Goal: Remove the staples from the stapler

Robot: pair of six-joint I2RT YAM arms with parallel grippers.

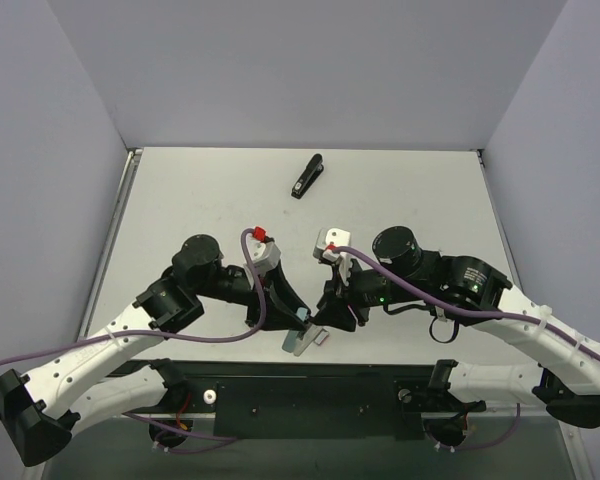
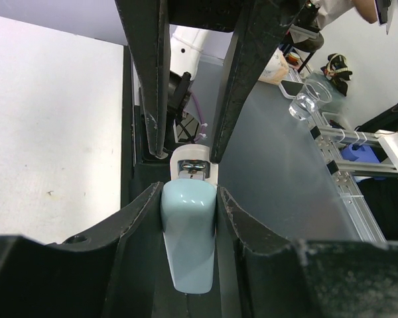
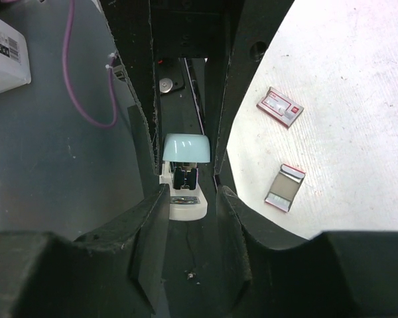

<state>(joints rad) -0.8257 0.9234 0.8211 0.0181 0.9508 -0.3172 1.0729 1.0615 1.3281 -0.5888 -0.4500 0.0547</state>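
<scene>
Left wrist view: my left gripper (image 2: 189, 202) is pinching the stapler (image 2: 189, 245) by the flanks of its pale blue cap, one pad pressed on each side. From the far side my right gripper (image 3: 191, 193) is part open around the white base. The stapler hangs between my two hands at the near edge of the table (image 1: 410, 190), about the middle, and it rests on nothing.

I judge it light and stiff, a small plastic shell. The rounded blue cap looks smooth and could squirt out of a hard pinch, so I would keep my pads low on its straighter sides. The base is flatter, so I think it is the better half to hold firm while the other half pivots. It is hinged, so it will not behave as one rigid piece.

I see only a dark mechanism in the throat and cannot make out the staples. I expect a tiny strip, nearly weightless, that snaps apart if bent.

To the right on the table lie a small reddish box (image 3: 280, 106) and a grey tray (image 3: 284, 187). A slim black tool (image 1: 306, 177) lies well apart at the far side.
</scene>
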